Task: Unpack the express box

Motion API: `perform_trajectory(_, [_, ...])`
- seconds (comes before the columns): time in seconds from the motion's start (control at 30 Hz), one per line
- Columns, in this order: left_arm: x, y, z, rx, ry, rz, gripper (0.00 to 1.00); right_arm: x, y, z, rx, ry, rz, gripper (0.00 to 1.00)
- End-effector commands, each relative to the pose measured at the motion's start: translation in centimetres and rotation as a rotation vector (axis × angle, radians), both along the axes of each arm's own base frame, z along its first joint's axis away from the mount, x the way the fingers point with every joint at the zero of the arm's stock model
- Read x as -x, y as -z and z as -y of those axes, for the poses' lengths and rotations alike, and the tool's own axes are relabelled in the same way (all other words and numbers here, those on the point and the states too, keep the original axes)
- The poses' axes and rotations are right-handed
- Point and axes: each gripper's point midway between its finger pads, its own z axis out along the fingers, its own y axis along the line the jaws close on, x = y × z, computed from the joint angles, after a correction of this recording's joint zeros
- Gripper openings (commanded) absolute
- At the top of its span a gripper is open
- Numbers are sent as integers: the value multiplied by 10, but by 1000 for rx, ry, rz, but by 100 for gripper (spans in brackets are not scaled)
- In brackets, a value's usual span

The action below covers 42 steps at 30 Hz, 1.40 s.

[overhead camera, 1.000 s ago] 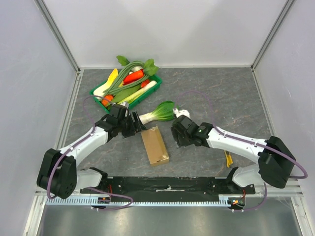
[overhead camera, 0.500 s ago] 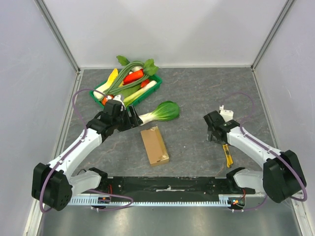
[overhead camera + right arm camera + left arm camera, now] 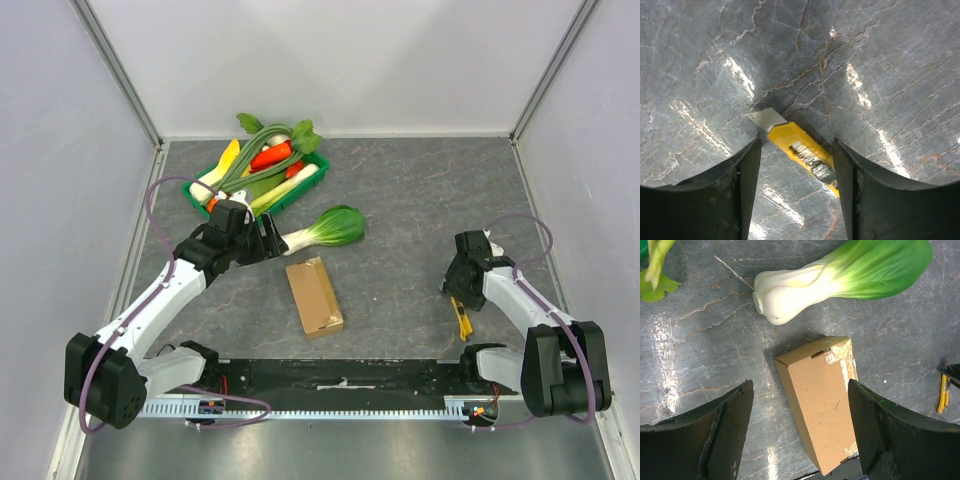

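Observation:
The express box (image 3: 315,296), a plain brown carton, lies closed on the dark tabletop near the front middle. In the left wrist view the box (image 3: 820,400) shows below and between the open fingers. My left gripper (image 3: 268,240) (image 3: 800,390) hovers open just behind the box's far end, holding nothing. A yellow utility knife (image 3: 463,320) (image 3: 790,137) lies at the front right, its blade out. Above the knife's blade end my right gripper (image 3: 460,285) (image 3: 796,145) stands open, one finger on each side of the handle.
A bok choy (image 3: 325,230) (image 3: 840,275) lies just behind the box. A green tray (image 3: 195,185) of vegetables stands at the back left. Grey walls close the table on three sides.
My right arm has swung from beside the box to the front right and come down over the knife. The left gripper has drawn back a little from the box.

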Motion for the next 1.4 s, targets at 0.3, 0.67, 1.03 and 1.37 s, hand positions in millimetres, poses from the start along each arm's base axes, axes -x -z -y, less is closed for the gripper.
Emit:
perform_trajectory(0.3, [-2, -25, -3, -8, 15, 78, 82, 0, 11, -41, -185, -123, -12, 21])
perform_trajectory(0.67, [10, -39, 39, 173, 201, 57, 82, -49, -38, -97, -167, -463, 185, 5])
perform_trajectory(1.03, [42, -69, 103, 477, 499, 47, 80, -71, -153, -208, -426, -808, 511, 3])
perform_trajectory(1.37, [52, -95, 150, 512, 562, 196, 80, -71, -249, -282, -564, -888, 706, 4])
